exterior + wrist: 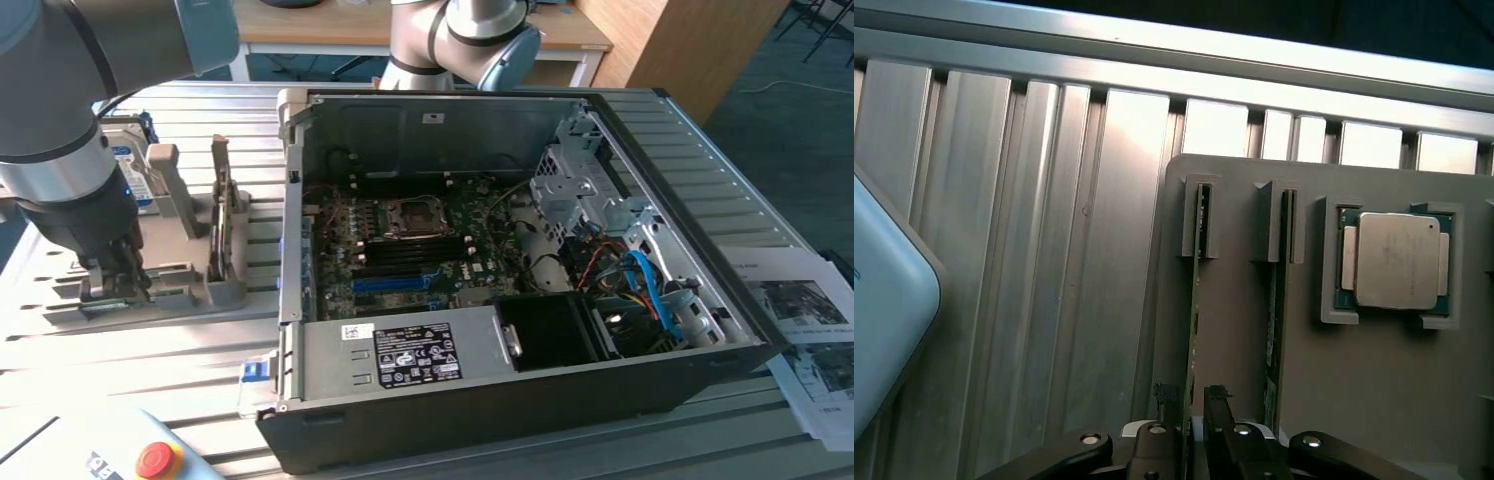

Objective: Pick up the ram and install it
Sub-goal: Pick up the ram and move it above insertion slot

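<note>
Wrist view: gripper (1191, 398) nearest the camera; jaws apart, one dark finger (1167, 405) on each side of the ram (1195, 300), not clamped on it; ram stands on edge in the slot nearest the edge of a grey holder (1239, 340), its far end seated in a notched post; second stick (1278, 300) parallel, just beside it in the next slot; silver processor (1395, 261) in a square pocket past that; holder lies on the ribbed aluminium table (1054, 250). Exterior view: red button (160, 459) on a pale pendant (80, 445) nearest; arm (67, 120) down over the holder at the exterior view's left; open computer case (534, 400) to its right, motherboard (400, 250) exposed; papers (817, 320) at the far right.
</note>
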Controlling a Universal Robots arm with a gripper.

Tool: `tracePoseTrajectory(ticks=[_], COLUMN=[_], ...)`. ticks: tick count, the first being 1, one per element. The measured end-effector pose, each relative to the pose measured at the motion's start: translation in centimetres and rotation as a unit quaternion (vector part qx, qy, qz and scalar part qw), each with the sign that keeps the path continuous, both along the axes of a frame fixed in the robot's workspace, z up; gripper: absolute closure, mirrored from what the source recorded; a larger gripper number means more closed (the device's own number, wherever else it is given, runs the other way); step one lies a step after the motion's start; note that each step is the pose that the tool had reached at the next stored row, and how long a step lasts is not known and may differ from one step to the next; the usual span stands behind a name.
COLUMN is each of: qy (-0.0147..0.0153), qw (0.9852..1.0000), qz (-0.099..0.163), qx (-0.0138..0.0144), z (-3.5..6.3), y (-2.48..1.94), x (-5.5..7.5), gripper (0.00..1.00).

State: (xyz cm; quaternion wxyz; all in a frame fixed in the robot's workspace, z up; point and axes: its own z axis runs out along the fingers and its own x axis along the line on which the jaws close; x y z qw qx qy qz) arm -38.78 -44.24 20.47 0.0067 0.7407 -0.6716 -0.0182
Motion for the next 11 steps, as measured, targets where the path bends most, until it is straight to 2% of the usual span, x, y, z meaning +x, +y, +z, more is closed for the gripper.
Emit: tracePoseTrajectory(ticks=[11], qy=[-0.0001], qw=[1.0000], qz=[0.000], qx=[0.0000], z=[-0.27], y=[0.00], x=[0.00], gripper=[0.76])
